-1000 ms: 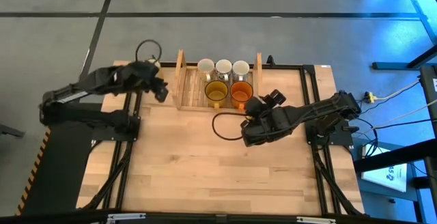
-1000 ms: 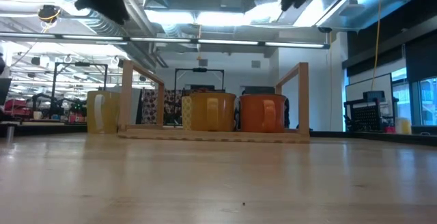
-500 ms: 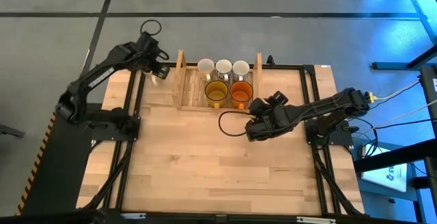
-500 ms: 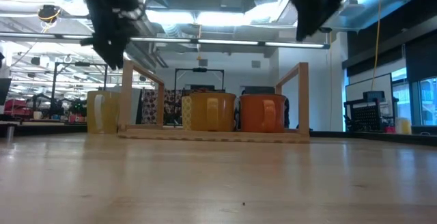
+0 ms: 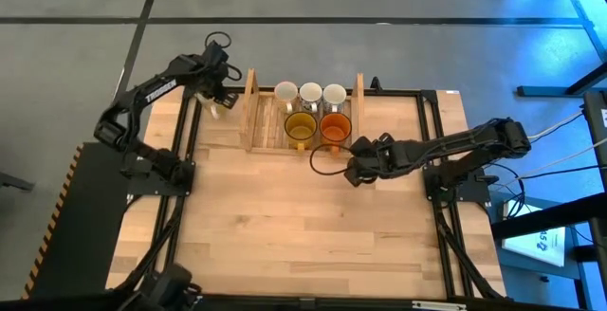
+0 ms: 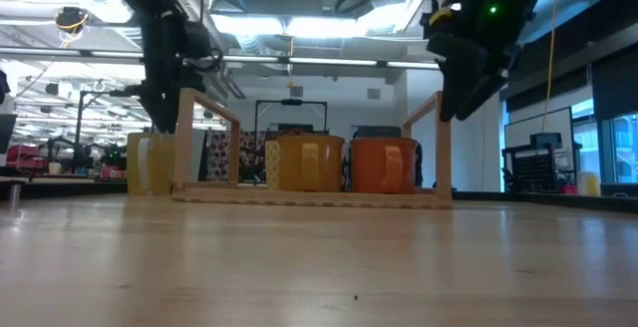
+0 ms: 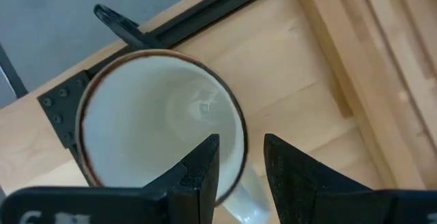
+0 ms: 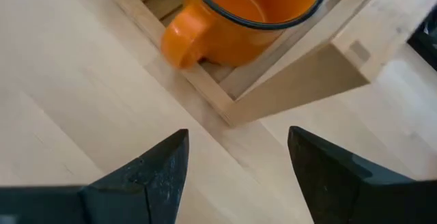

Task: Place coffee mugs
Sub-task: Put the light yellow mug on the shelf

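Now the left gripper (image 7: 239, 166) hangs right over the last white mug (image 7: 160, 125), at the upper left outside the rack (image 5: 303, 112), fingers slightly apart astride its rim. The right gripper (image 8: 235, 159) waits, about half open.

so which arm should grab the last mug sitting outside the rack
Left. The left gripper hangs right over the white mug beside the rack, jaws open astride its rim. The right gripper is open too, but by the orange mug.
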